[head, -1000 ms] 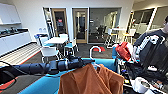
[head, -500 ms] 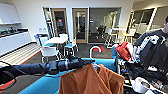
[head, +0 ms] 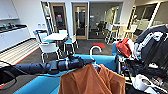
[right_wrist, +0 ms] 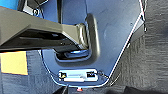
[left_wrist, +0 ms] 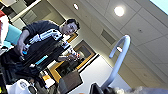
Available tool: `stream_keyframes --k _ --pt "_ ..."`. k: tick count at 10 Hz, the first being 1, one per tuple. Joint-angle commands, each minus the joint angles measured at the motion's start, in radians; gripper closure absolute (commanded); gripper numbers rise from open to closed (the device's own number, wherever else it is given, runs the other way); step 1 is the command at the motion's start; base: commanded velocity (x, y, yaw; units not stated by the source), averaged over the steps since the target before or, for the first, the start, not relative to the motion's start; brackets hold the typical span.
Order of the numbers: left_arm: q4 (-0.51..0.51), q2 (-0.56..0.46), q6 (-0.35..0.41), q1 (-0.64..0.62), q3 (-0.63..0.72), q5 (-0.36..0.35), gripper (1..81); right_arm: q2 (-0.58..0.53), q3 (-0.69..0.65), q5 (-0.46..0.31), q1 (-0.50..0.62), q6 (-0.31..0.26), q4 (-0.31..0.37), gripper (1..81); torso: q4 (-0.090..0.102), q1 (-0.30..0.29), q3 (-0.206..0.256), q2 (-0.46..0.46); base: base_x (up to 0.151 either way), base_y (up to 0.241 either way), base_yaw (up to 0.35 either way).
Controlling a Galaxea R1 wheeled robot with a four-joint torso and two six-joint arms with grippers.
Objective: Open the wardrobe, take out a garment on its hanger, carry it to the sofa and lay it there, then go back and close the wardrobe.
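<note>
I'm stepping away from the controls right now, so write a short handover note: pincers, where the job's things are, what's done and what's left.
Left pincer: at the neck of the white curved hanger hook, carrying the orange long-sleeved garment; its fingers can't be made out.
Right pincer: open and empty.
The garment hangs in front of the bright blue upholstered sofa, not yet laid on it.
A person with a control rig stands to the right.
Done: garment taken out on its hanger and brought to the sofa.
Left: lay it on the sofa, go back, close the wardrobe.

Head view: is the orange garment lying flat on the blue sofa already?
No. The orange garment hangs on its white hanger at the end of the left arm, in front of the blue sofa.
</note>
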Motion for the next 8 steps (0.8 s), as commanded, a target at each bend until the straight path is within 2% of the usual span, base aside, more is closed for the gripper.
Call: stream_keyframes --k 1,4,8 --pt "-0.010 0.035 -0.009 -0.180 -0.031 -0.080 81.1 -0.015 -0.002 -0.029 0.021 0.000 -0.012 1.0 0.000 0.000 0.004 0.000 0.000 0.000 0.000" --pt "-0.019 0.092 -0.015 -0.200 -0.169 -0.078 81.1 -0.015 -0.002 -0.029 0.032 -0.002 -0.012 1.0 0.000 0.002 -0.026 0.001 0.000 0.000 0.000" --pt "-0.021 0.158 -0.038 -0.259 -0.332 -0.064 81.1 -0.012 -0.002 -0.029 0.046 0.000 -0.010 1.0 0.000 0.002 -0.025 0.001 0.000 0.000 0.000"
